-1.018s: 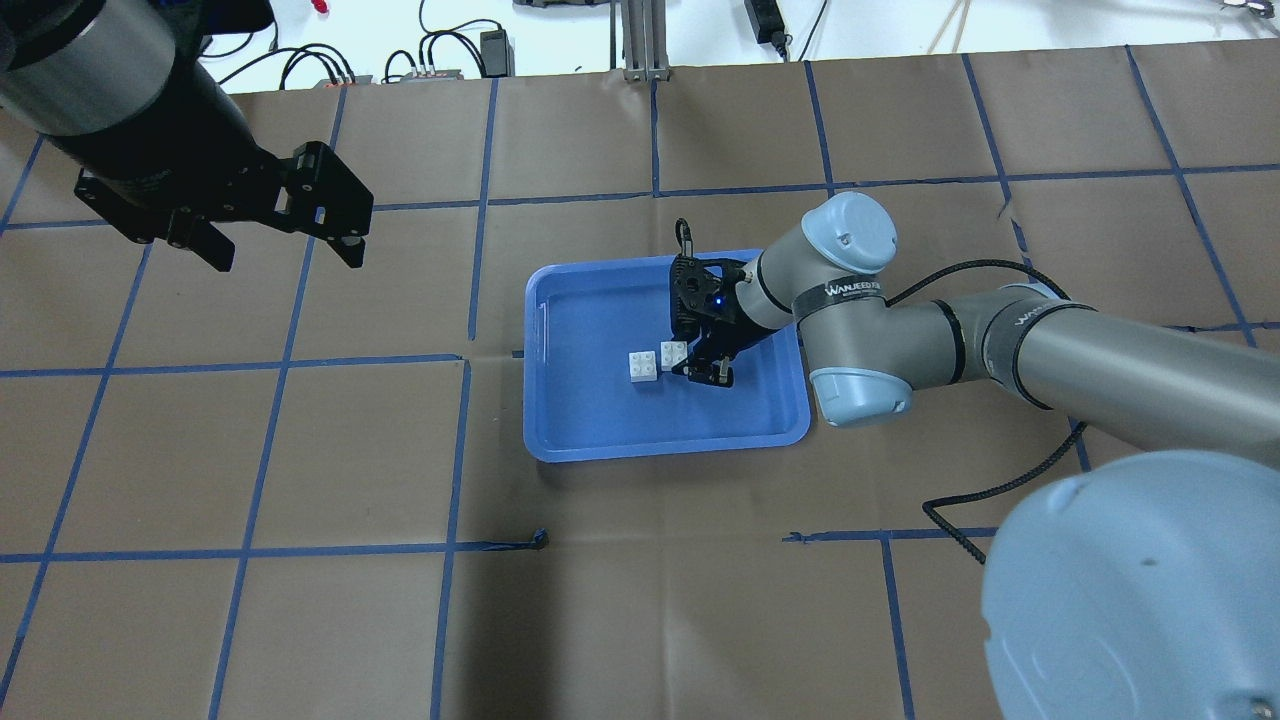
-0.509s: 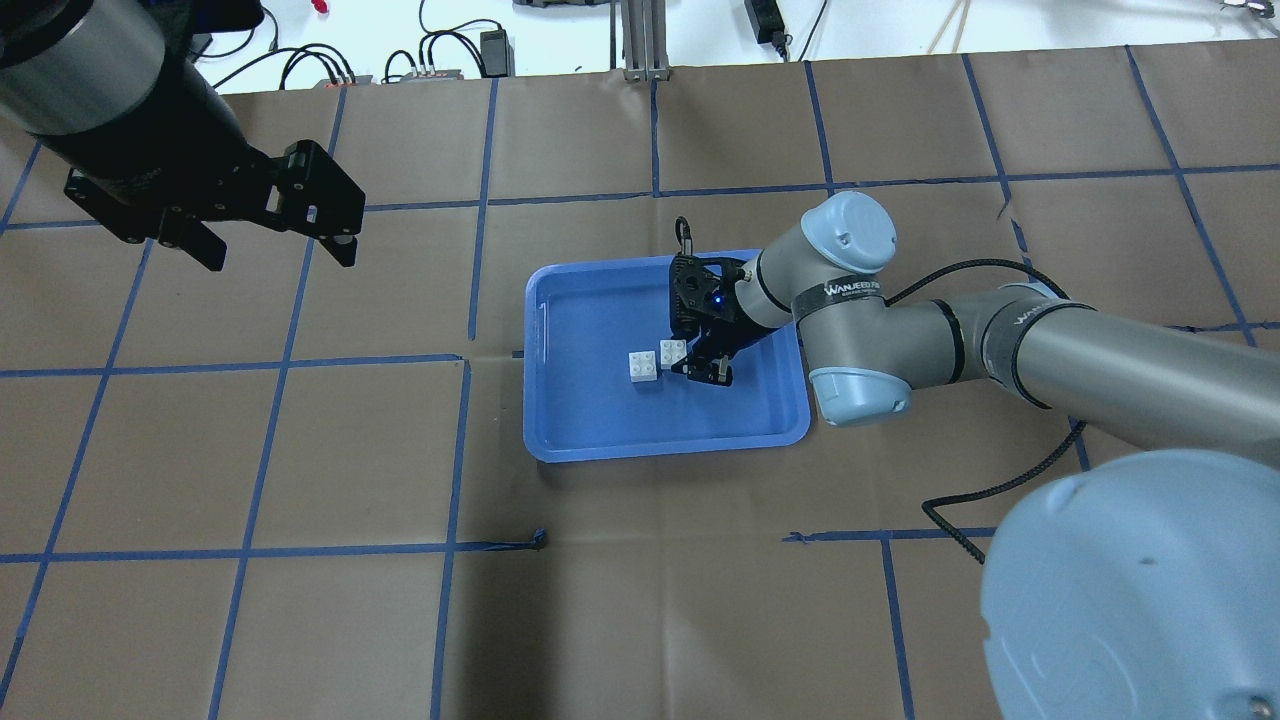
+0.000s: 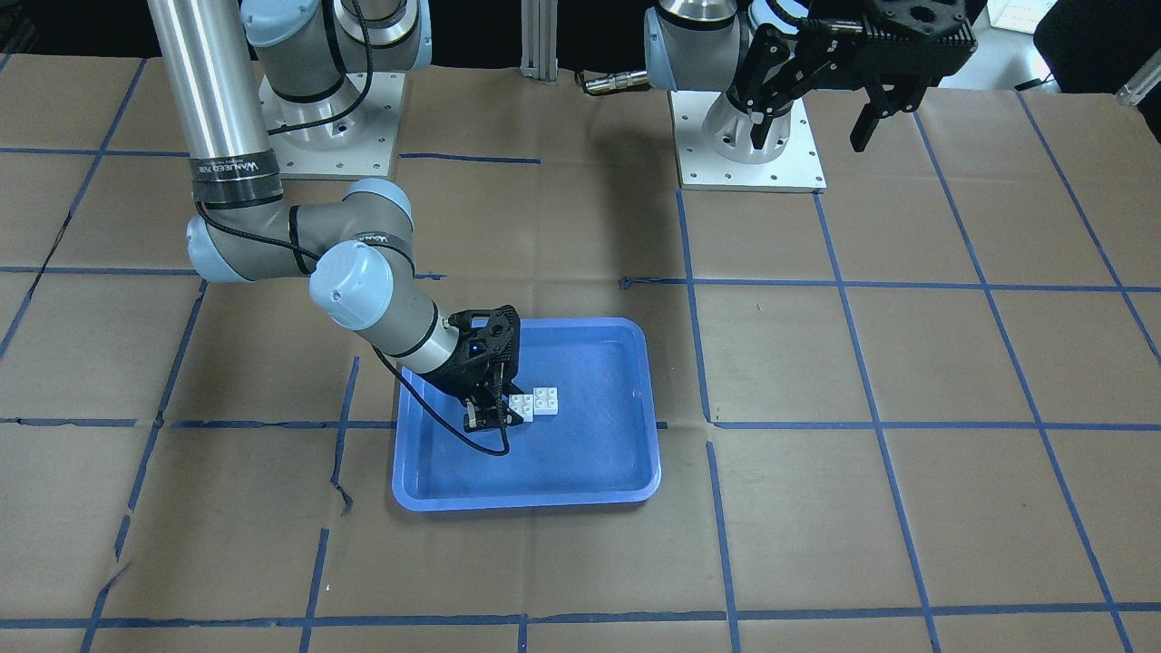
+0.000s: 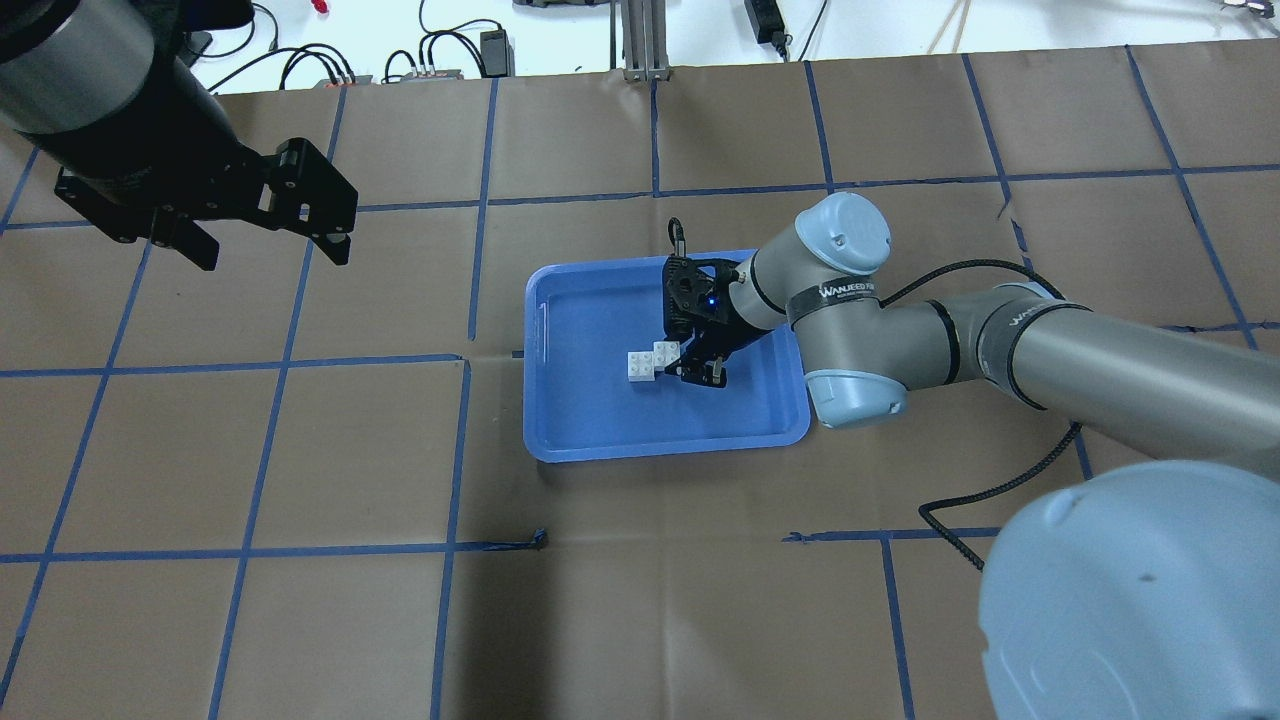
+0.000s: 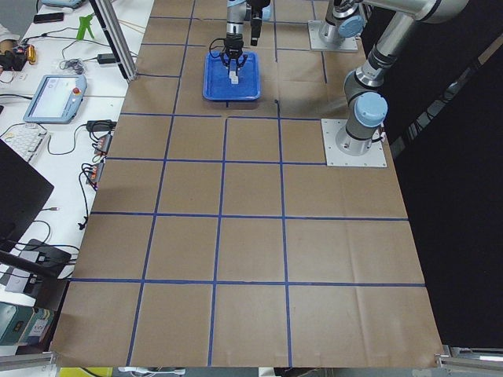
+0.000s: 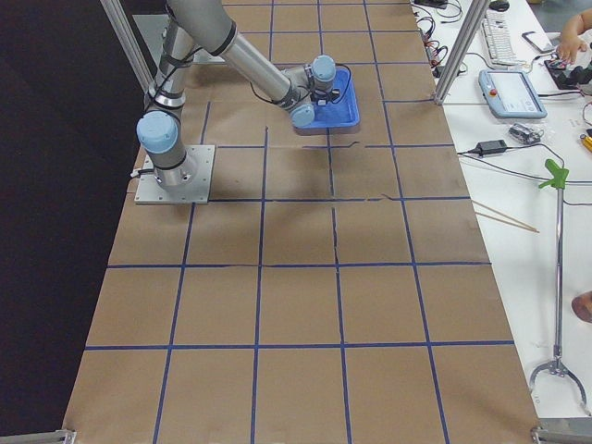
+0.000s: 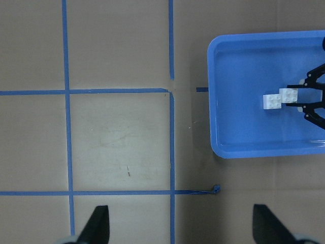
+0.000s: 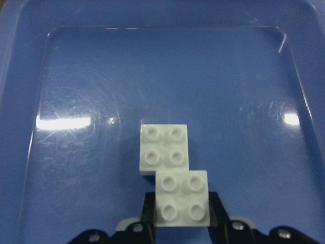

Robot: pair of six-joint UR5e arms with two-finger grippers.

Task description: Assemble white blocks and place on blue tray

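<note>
The blue tray (image 4: 560,450) lies mid-table. Two white studded blocks are in it. My right gripper (image 4: 690,362) is low in the tray and shut on the near white block (image 8: 182,198), its fingers (image 8: 216,209) on both sides of it. This block's corner overlaps the corner of the other white block (image 8: 163,149), which lies on the tray floor (image 8: 76,168). I cannot tell if they are pressed together. Both blocks also show in the overhead view, held (image 4: 667,352) and lying (image 4: 641,366). My left gripper (image 4: 272,255) is open and empty, high over the table's far left.
Brown paper with a blue tape grid covers the table (image 4: 350,450). The right arm's black cable (image 4: 1000,485) loops over the table to the right of the tray. The arm bases (image 3: 748,136) stand at the robot's side. Cables and boxes (image 4: 430,70) lie beyond the far edge.
My right gripper has moved the held block a little left, up against the lying block. My left gripper has drifted slightly left, still open.
</note>
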